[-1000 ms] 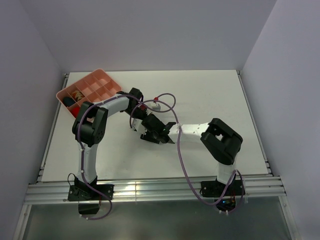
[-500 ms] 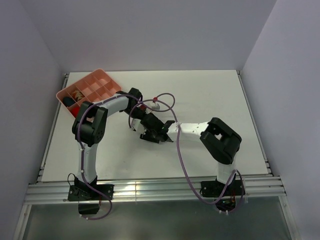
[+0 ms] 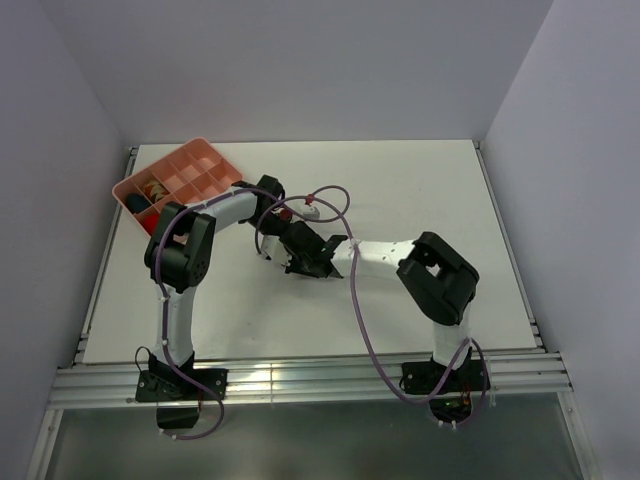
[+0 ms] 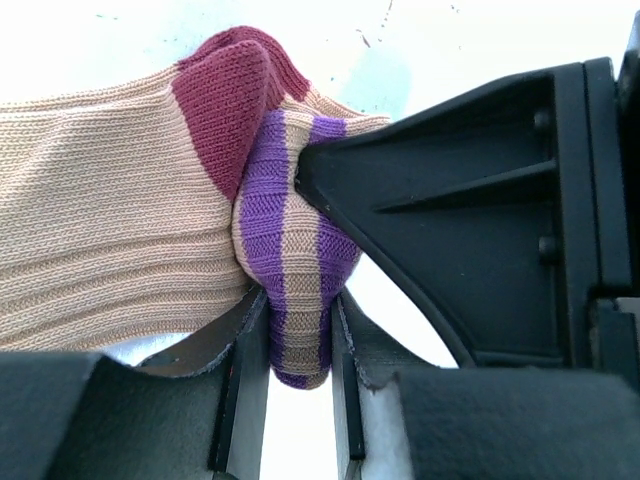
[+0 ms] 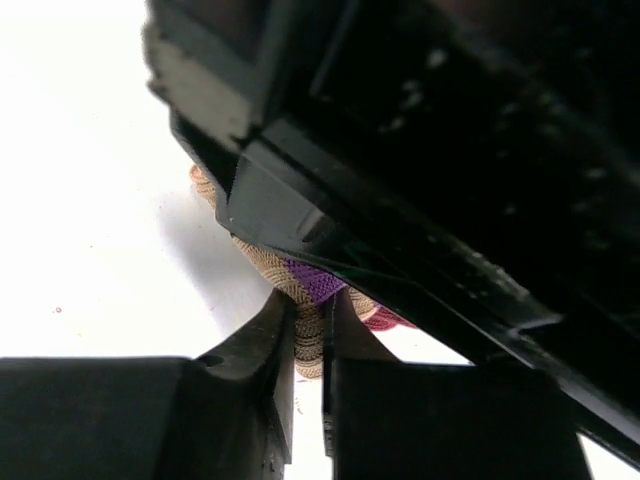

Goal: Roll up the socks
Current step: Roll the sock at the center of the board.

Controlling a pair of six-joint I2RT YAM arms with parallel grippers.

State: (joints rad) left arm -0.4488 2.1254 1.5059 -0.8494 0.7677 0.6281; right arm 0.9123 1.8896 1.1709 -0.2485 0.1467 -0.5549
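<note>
Ribbed knit cloth socks (image 4: 100,230), smooth matt table (image 3: 400,190)

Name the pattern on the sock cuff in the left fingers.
The cuff has purple and tan stripes, clearest in left wrist view.

Two white-and-black robot arms, left arm (image 3: 185,255) and right arm (image 3: 440,280), each ending in one black two-finger gripper: left gripper (image 4: 298,340), right gripper (image 5: 310,325). Two purple cables (image 3: 357,310). One white table (image 3: 420,190). One pink plastic tray (image 3: 205,165) of square compartments, holding three small bundles: one brown-tan patterned bundle (image 3: 155,187), one dark bundle (image 3: 134,203), one red bundle (image 3: 148,216). One ribbed tan fabric sock (image 4: 100,210) with dark red patch and purple-striped cuff.
</note>
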